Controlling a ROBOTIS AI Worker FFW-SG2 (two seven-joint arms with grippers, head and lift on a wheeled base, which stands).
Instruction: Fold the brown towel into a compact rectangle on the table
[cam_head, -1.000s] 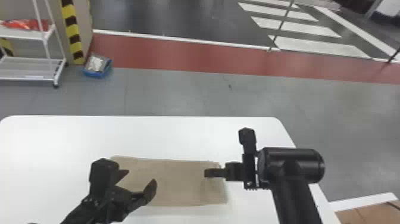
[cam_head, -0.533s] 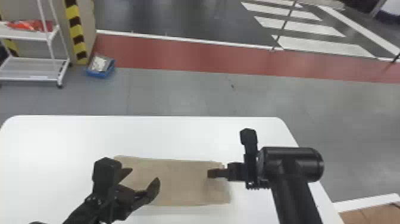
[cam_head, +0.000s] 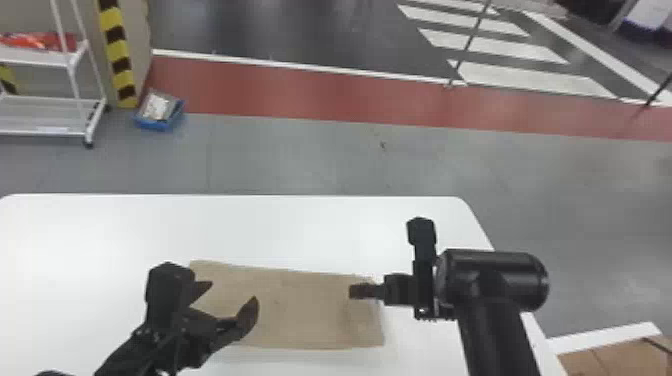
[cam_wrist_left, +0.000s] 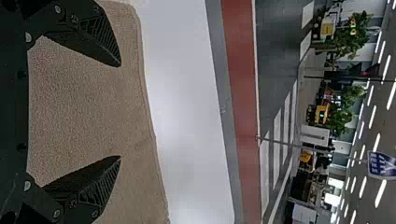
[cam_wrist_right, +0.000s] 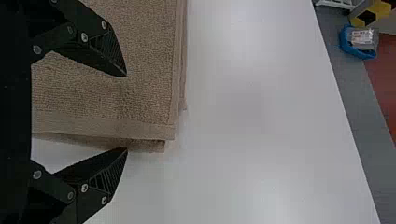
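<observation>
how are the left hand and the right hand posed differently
The left hand is over the left part of the towel; the right hand is by its right end. In the wrist views, the left hand has both fingers over towel, while the right hand has one over it and one at its edge. Both are open.

Left pincer (cam_head: 234, 292) wide open, slanting inward; right pincer (cam_head: 352, 291) also open, pointing left.

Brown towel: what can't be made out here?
Towel's near left corner: head view, hidden behind the left pincer.
Its side ends: left wrist view, cut off by the picture's edges.
Layer count: right wrist view, inner layers covered by the top one.
</observation>
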